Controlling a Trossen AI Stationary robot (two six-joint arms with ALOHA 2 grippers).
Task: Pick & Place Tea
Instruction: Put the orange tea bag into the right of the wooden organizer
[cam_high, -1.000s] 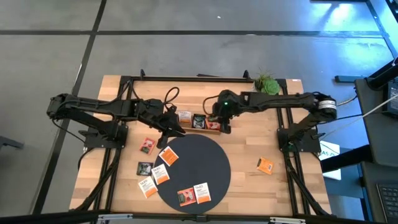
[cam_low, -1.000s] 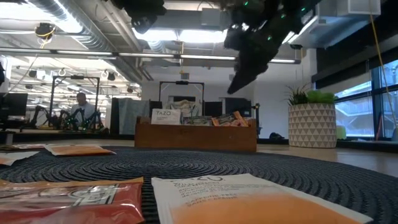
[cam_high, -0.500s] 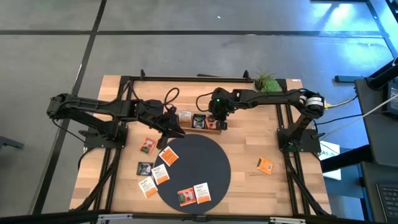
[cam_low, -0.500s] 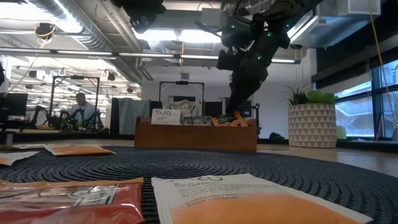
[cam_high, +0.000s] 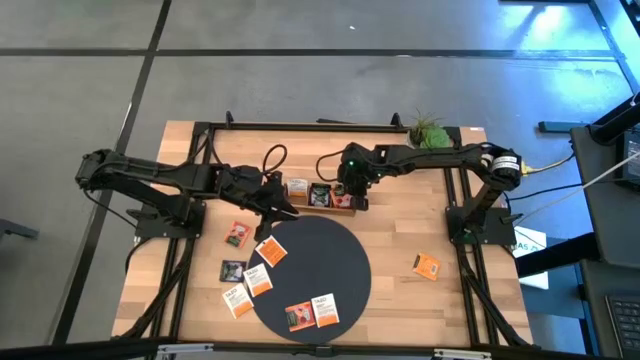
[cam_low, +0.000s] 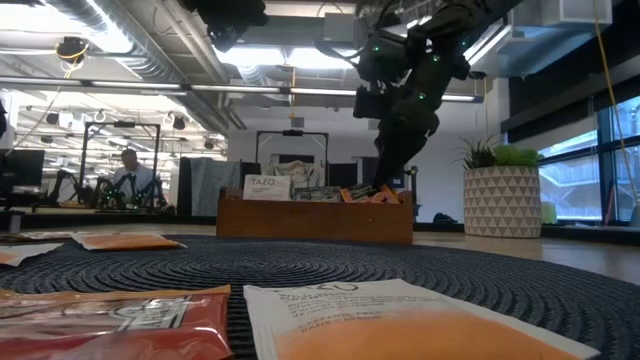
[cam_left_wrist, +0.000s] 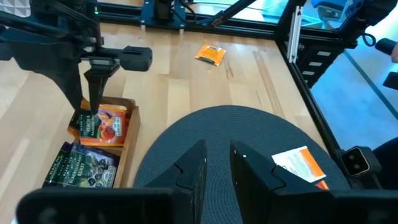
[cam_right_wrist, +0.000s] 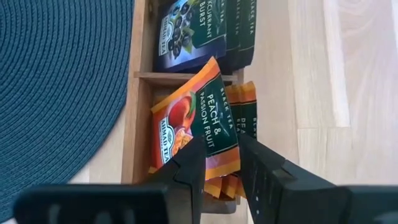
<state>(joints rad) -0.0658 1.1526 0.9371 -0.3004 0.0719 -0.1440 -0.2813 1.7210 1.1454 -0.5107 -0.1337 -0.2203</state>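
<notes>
Stretching across the pale wooden tabletop (cam_high: 400, 235), everything here can be placed against the dark round woven mat (cam_high: 310, 272). Just beyond the mat's far edge sits the brown wooden three-compartment tray (cam_high: 318, 195), and flat square tea sachets lie on the mat's near part and off its left rim, with one orange sachet (cam_high: 427, 265) well apart to its right. The right pincer (cam_right_wrist: 219, 163) is down in the tray's end compartment, its fingers slightly apart astride the raised edge of an orange-and-dark peach tea sachet (cam_right_wrist: 196, 118), touching it rather than visibly clamped. Such a sachet is likely light, thin, floppy and a little slick, so a pinch across a free edge suits it. The left pincer (cam_left_wrist: 216, 169) hovers over the mat's far-left edge, fingers slightly apart and empty.
</notes>
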